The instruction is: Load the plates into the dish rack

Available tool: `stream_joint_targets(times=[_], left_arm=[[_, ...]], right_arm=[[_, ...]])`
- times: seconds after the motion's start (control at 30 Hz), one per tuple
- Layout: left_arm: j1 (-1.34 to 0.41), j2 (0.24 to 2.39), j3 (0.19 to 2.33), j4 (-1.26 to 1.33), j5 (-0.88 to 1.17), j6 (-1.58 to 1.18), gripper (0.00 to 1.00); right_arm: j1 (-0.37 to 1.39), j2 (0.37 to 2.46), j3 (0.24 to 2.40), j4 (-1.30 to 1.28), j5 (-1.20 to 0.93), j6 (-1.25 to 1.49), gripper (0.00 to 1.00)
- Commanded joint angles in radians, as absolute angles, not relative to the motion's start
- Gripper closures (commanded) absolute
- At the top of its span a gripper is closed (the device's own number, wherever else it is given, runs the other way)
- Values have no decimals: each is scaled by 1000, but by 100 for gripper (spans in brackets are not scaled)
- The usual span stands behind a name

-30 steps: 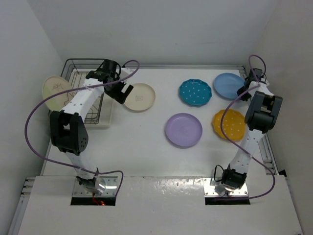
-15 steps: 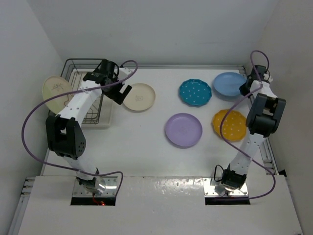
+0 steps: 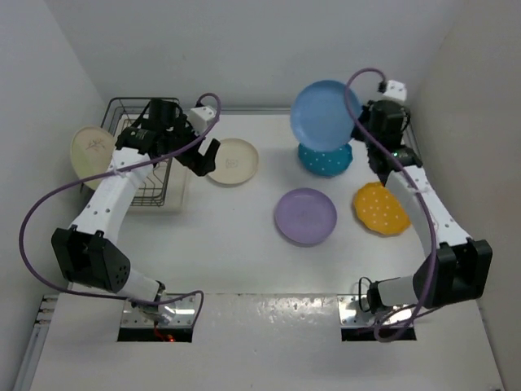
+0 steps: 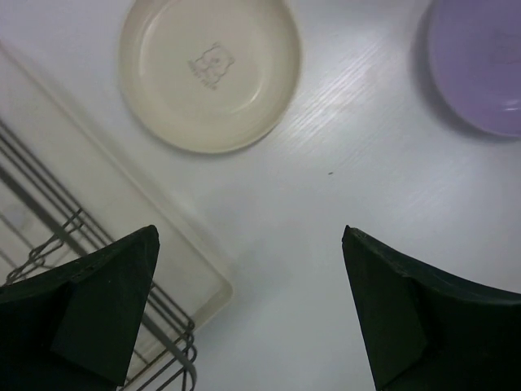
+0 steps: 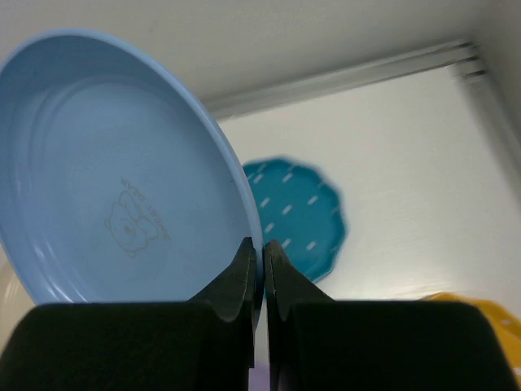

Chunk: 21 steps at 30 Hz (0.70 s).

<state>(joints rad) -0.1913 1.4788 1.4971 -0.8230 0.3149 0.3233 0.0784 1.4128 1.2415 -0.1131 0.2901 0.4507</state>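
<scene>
The right end effector [image 5: 261, 248] is clamped on the rim of the light blue plate [image 3: 324, 114], held on edge in the air. The dish rack [image 3: 130, 101] lies well to its left, across the surface. The left end effector [image 4: 248, 240] — jaws spread, empty — hangs far nearer the rack.

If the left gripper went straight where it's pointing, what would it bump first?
Probably the bare table, just short of the cream plate. The left gripper has open fingers framing only tabletop, though depth is hard to judge.
</scene>
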Motion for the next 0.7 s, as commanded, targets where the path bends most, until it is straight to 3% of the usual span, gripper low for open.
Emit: stream_joint_targets(times=[0.0,0.2,0.3,0.5,0.57,0.6,0.67], left_arm=[[-186,1422,1489,-825,540,331,0],[-186,1385,1418,-806,778,360,0],[-196,1397,1342,-769,746,337,0],[-196,1456,1299,-759,689,328,1],[-196,1480,1299,-759,689,310,7],[-196,1491,1299,-759,677,310,21],[-196,1491,1299,-759,664,310,40]], right_arm=[[222,1391,1129,-104,264,357,100],[486,1368,1026,-100,199,429,100],[619,1364,1006,-78,189,436,100],[707,1358,965,-40,169,491,100],[726,1353,960,-20,147,497,100],[732,1345,951,-14,150,495,100],[741,1335,933,-8,163,502,100]])
